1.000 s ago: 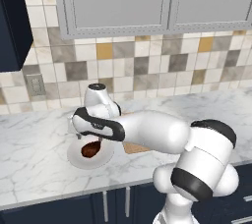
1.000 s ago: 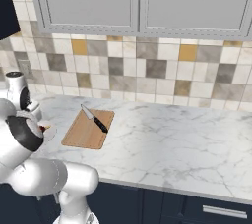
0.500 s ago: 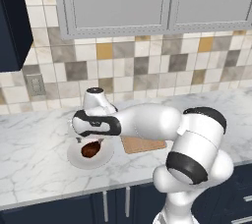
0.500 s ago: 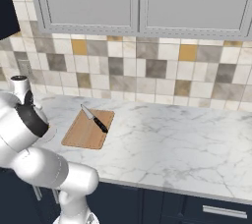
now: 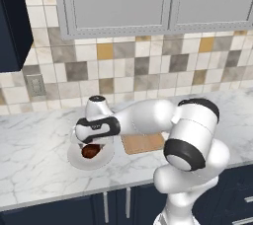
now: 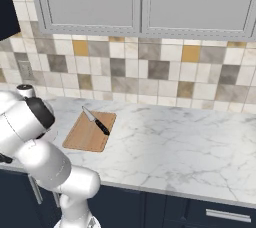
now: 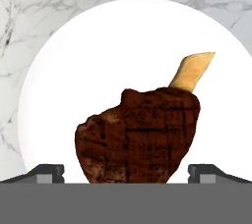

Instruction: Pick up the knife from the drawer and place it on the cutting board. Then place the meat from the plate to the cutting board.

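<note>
The hand [image 7: 126,171] has come down over the last second until it sits just above the meat [image 7: 140,132], its two dark fingertips [image 7: 47,173] spread wide to either side of the chunk with nothing between them gripped yet. In the hand view the reddish-brown meat lies at six o'clock on the plate [image 7: 88,56], its pale bone end pointing toward one o'clock, and the fingertips flank it at eight and four o'clock. From the left base view the hand [image 5: 94,142] hangs low over the white plate [image 5: 75,158], where a second ago it stood a little higher and the arm's elbow was further right; the meat [image 5: 90,151] shows dark beneath it and has not shifted. I judge that the approach is nearly finished and the closing of the fingers is the next step, so the second half of the task is just starting. The first half looks done: in the right base view the knife [image 6: 96,121] lies on the cutting board [image 6: 85,136], toward its twelve o'clock edge, blade pointing to eleven o'clock, and the board rests on the marble worktop [image 6: 175,147] just beside the plate, at its three o'clock in the left base view. No brand, label or legible writing appears anywhere.
</note>
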Motion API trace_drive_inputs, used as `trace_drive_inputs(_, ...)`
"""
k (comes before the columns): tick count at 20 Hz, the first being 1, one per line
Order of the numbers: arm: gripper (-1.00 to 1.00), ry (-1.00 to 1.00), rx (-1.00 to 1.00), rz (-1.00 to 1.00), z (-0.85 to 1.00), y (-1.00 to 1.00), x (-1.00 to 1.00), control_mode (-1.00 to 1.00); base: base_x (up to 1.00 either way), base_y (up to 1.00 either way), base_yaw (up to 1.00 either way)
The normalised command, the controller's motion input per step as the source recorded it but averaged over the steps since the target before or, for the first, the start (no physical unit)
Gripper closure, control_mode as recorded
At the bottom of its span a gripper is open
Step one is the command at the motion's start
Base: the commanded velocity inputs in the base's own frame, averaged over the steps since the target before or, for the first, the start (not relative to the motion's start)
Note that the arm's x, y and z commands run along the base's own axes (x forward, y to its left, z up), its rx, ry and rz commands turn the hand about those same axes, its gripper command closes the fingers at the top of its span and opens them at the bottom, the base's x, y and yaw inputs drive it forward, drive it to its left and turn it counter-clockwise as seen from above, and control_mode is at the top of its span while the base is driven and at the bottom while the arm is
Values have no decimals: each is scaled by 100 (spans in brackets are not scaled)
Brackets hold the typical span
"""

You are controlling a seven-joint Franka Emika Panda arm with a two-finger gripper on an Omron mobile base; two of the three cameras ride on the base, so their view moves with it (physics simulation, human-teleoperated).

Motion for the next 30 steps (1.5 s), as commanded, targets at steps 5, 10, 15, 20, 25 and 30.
trace_drive_inputs(5, -100, 0, 0, 2, -21, 0, 16, -100, 0, 0, 0)
trace_drive_inputs(10, -100, 0, 0, 3, -27, 0, 16, -100, 0, 0, 0)
trace_drive_inputs(15, -100, 1, 0, 1, -7, 0, 10, -100, 0, 0, 0)
trace_drive_inputs(20, -100, -1, 0, 5, 0, -29, -1, -100, 0, 0, 0)
trace_drive_inputs(25, -100, 0, 0, 0, 0, -1, 0, -100, 0, 0, 0)
trace_drive_inputs(30, -100, -1, -3, 1, -21, 0, 3, -100, 0, 0, 0)
